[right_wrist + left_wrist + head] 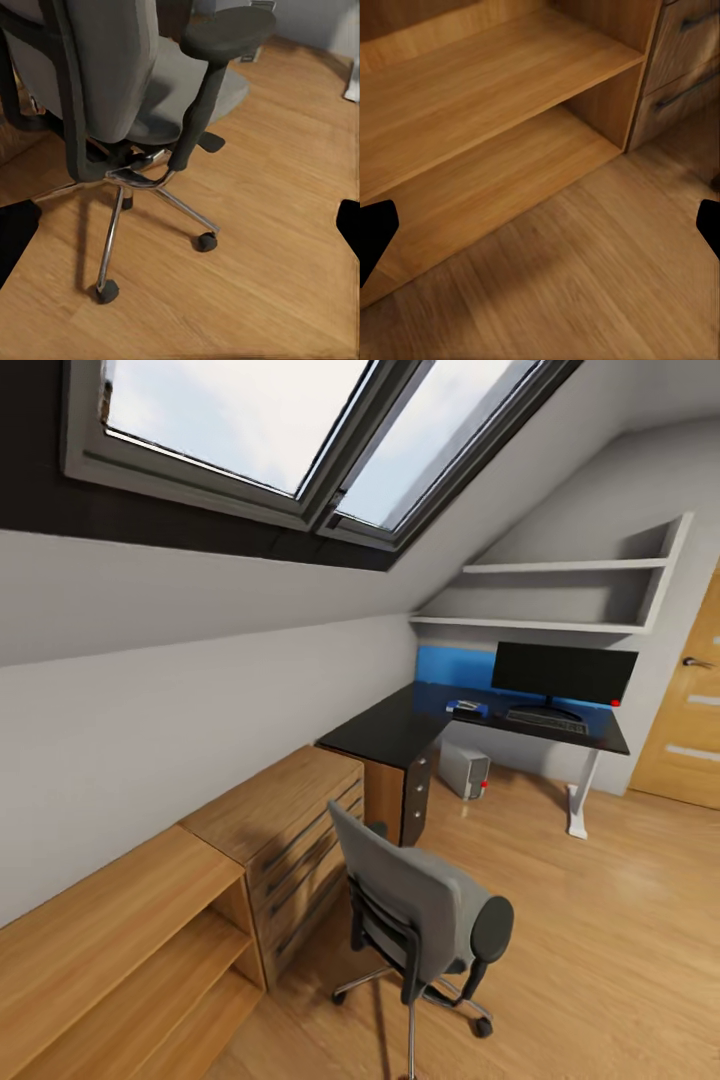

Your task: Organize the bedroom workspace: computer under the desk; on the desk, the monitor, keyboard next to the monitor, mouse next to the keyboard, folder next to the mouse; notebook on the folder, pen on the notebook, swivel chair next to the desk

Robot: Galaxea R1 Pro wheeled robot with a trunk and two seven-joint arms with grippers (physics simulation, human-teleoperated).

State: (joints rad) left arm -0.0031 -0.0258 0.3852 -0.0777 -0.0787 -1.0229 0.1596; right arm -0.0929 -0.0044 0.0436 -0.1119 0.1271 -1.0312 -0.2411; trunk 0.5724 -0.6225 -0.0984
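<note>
Here, head view: the chair stands on the wood floor, well apart from the desk in the far corner. On the desk, the monitor stands upright, the keyboard just before its foot, the blue folder beside the keyboard. The computer sits under the desk. Left jaws, wide apart, face a wooden shelf unit; right jaws, also apart, face the chair's chrome base

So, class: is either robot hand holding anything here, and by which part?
Nothing is held. The left hand is open over the wooden floor; the right hand is open near the grey swivel chair.
</note>
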